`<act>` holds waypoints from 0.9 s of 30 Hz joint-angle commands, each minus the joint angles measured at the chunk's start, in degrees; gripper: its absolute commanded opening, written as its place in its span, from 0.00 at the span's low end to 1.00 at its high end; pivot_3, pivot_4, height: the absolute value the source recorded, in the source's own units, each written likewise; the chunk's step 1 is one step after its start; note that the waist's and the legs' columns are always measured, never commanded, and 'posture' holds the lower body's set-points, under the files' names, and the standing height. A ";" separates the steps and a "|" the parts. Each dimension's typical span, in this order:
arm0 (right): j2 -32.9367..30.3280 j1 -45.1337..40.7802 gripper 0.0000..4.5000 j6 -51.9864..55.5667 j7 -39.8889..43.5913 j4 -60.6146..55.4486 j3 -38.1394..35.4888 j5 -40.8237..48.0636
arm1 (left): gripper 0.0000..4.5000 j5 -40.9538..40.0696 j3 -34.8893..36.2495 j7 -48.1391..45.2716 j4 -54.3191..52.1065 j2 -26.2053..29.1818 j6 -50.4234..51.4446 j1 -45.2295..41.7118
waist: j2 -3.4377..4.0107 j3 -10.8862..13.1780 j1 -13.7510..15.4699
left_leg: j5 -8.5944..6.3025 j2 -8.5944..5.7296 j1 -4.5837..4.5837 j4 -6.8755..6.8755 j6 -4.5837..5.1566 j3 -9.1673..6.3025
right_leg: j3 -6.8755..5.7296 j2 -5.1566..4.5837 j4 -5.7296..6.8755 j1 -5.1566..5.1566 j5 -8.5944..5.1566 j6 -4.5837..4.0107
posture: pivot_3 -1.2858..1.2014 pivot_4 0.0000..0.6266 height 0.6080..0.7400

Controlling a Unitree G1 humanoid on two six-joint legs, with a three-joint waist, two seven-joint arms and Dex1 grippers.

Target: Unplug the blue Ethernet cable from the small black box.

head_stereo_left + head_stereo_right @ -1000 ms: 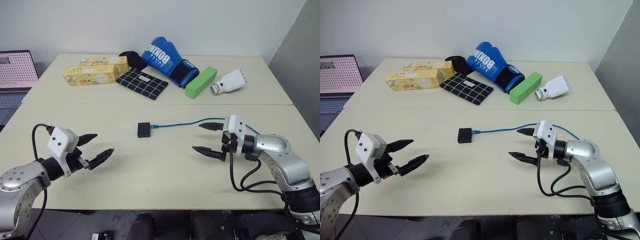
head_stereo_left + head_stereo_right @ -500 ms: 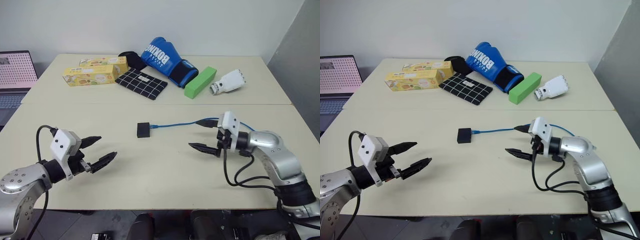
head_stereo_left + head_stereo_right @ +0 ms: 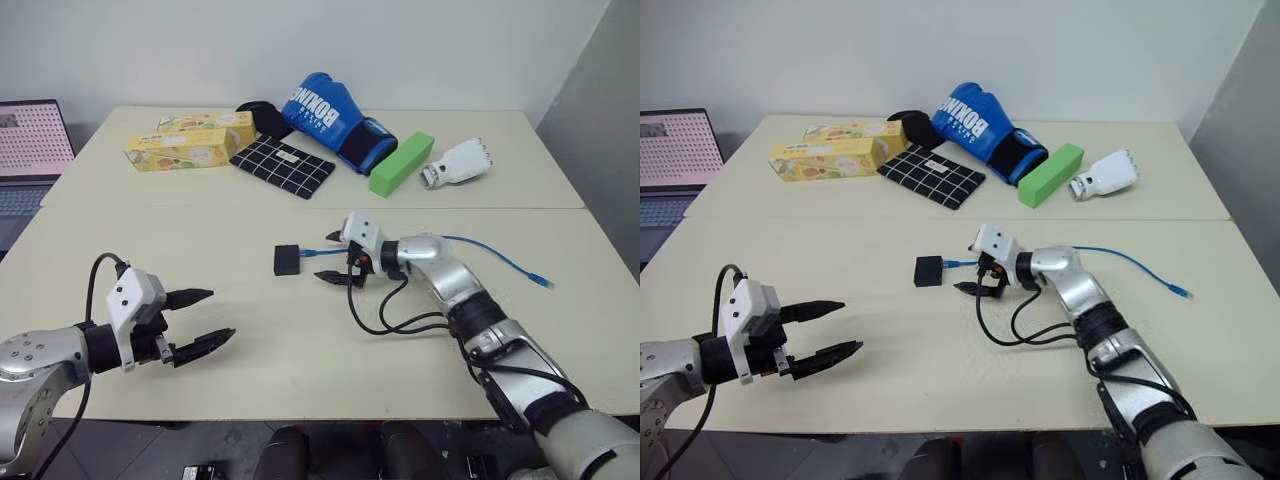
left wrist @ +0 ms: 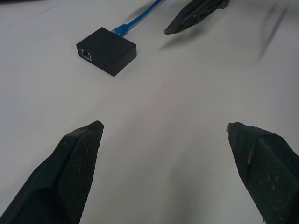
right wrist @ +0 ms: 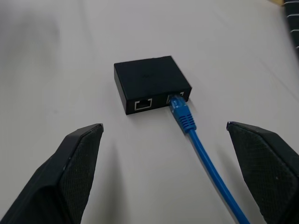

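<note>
Closing on the plug end with my right end effector, fingers spread wide, nothing held. Small black box lies flat on the desk, mid-front. Blue Ethernet cable is plugged into one of two ports on the face toward my right end effector; the neighbouring port is empty. Left end effector hovers well apart near the front edge, also wide open and empty.

Risks, as I judge them: the box looks light and unanchored, so pulling the cable alone would likely drag the box along without freeing the plug. A latch tab, if unpressed, could hold the plug fast. Fingers closing too close to the box could nudge it and skew the plug.

Cable's long axis runs from the box toward my right side, curving to a free plug lying on the desk. Box's ported face points rightward.
</note>
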 commanded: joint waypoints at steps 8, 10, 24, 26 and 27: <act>7.63 -12.56 0.79 -10.03 -2.60 23.59 -1.38 -6.70 | 1.00 -7.88 7.18 -1.28 -2.68 1.07 5.71 0.93 | 0.00 0.02 -0.82 | 0.00 0.02 0.00 -0.03 0.00 0.11 | 0.10 0.01 0.08 -0.11 0.00 -0.01 | 0.52 0.24 1.00; 8.24 -13.31 0.67 -10.54 -3.00 25.17 -1.61 -7.48 | 1.00 -7.25 6.88 -1.78 -2.52 1.78 5.26 0.80 | 0.00 0.01 -0.85 | 0.00 0.03 0.00 -0.03 0.00 0.13 | 0.12 0.00 0.08 -0.11 0.00 -0.01 | 0.52 0.24 1.00; 8.13 -14.74 0.03 -12.16 -6.22 26.15 -2.06 -11.86 | 1.00 -4.56 4.08 -0.71 3.54 1.34 3.78 -4.67 | 0.01 0.02 -0.90 | 0.00 0.02 0.04 -0.05 0.00 0.16 | 0.15 0.01 0.12 -0.12 0.00 -0.02 | 0.52 0.24 1.00; 7.83 -14.79 0.02 -13.27 -6.83 25.32 -2.13 -12.41 | 1.00 -4.78 3.90 0.18 4.21 0.76 4.12 -5.68 | 0.01 0.02 -0.85 | 0.00 0.02 0.03 -0.04 -0.01 0.13 | 0.13 0.01 0.13 -0.12 0.00 -0.02 | 0.52 0.24 1.00; 7.52 -14.66 0.02 -14.37 -7.21 24.39 -2.20 -12.58 | 1.00 -5.29 4.04 1.03 4.57 0.24 4.79 -6.38 | 0.01 0.02 -0.85 | 0.00 0.02 0.03 -0.04 0.00 0.13 | 0.12 0.01 0.12 -0.12 0.00 -0.02 | 0.52 0.24 1.00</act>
